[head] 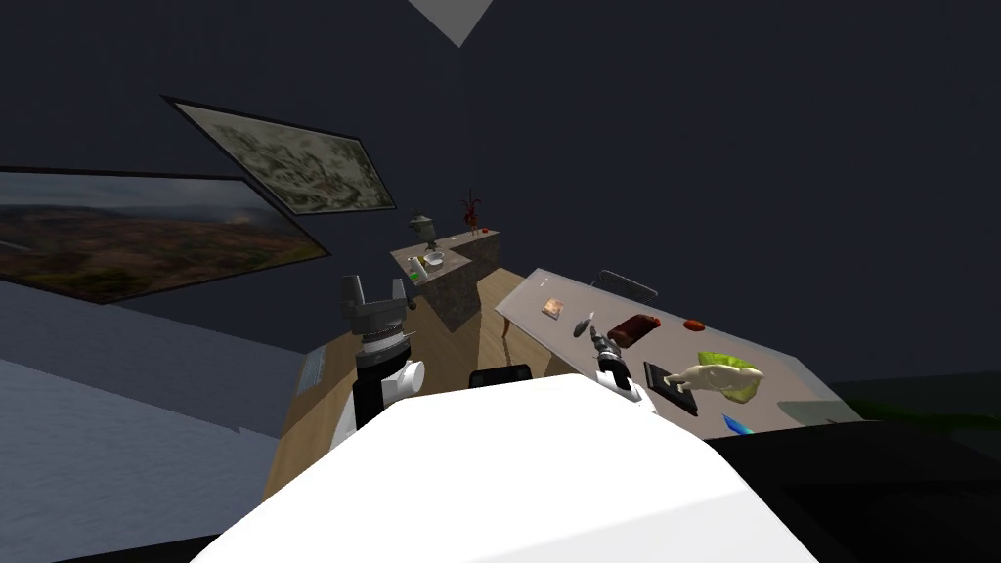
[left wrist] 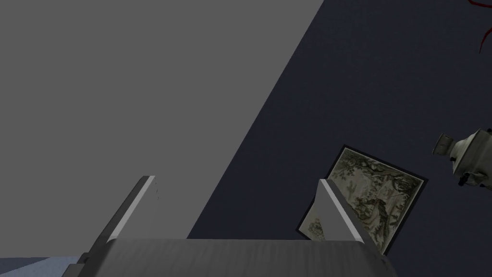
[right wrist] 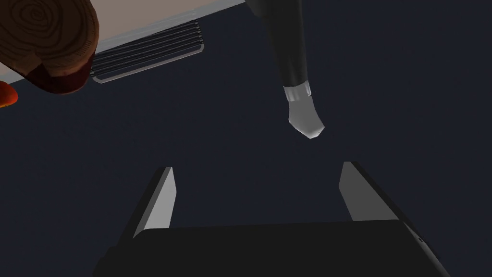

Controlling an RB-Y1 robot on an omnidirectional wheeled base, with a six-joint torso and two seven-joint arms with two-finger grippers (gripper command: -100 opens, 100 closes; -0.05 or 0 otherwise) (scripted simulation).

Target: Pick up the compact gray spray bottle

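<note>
Spray bottle [right wrist: 294,72] stands upright before parted right jaws.

No writing, label, brand, number or sign can be read, neither on the framed print [head: 293,161] nor on the desk [head: 772,381] beyond the right hand [right wrist: 258,166].

Rt wrist view: dark slim thing w/ light grey tip [right wrist: 301,113] cut off by edge; so are brown wood-grained round block [right wrist: 48,38] & orange-red bit [right wrist: 6,96]. Lt wrist view: pale urn-like vessel [left wrist: 468,161] cut off. Head view: bits [head: 430,262] on far counter [head: 479,242] too small to tell.
</note>
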